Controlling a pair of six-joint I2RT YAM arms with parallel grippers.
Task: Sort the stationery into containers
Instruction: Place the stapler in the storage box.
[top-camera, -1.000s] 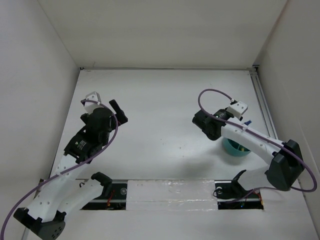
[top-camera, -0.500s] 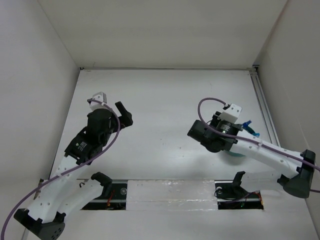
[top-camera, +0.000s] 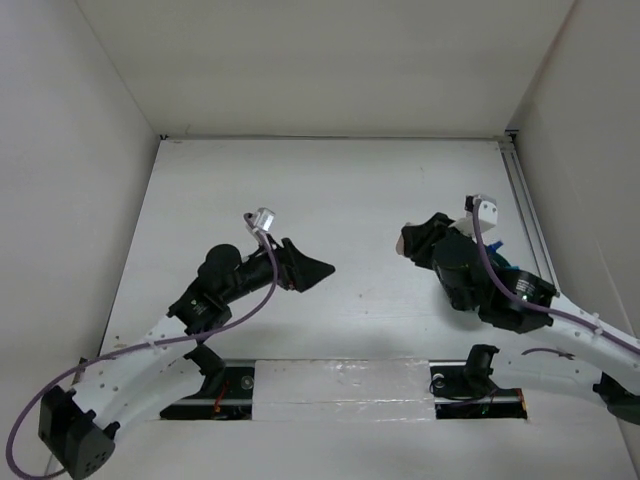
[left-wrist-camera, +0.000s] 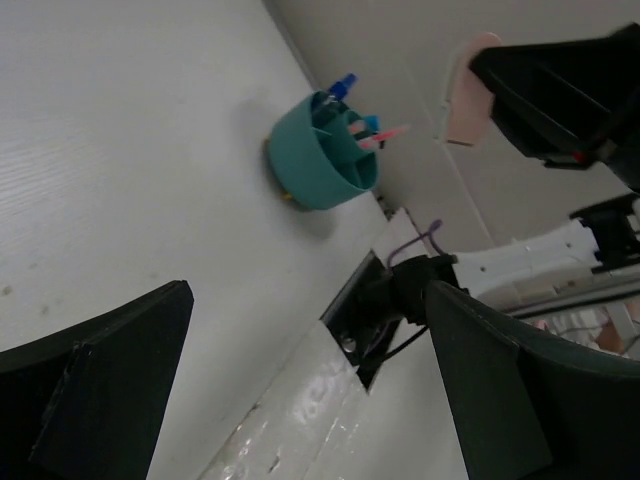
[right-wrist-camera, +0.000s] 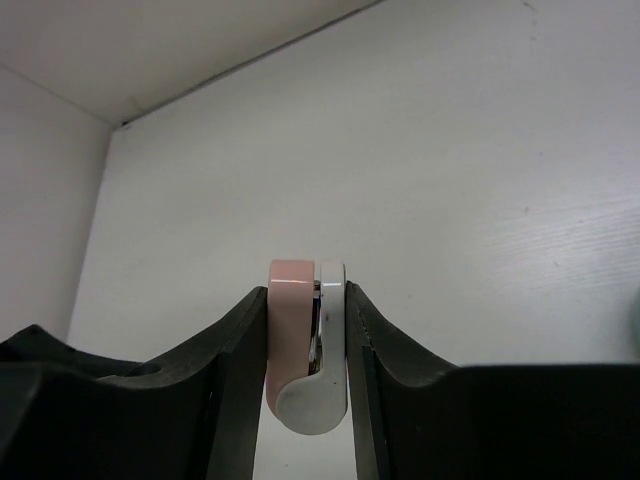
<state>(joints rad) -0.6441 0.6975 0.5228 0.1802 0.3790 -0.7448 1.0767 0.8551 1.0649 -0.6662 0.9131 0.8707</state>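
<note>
Fingers (right-wrist-camera: 240, 345) of the right gripper (right-wrist-camera: 307, 295) pinch a pink-and-white stapler (right-wrist-camera: 305, 390), held aloft. Within the last second that gripper has swung away from the teal cup (left-wrist-camera: 318, 170). The left gripper (left-wrist-camera: 310, 380), spread and empty, has moved to mid-frame in the top view. The cup, in the upper centre of the left wrist view, already holds stationery (left-wrist-camera: 372, 130), but this stapler likely goes to the left gripper next.
</note>
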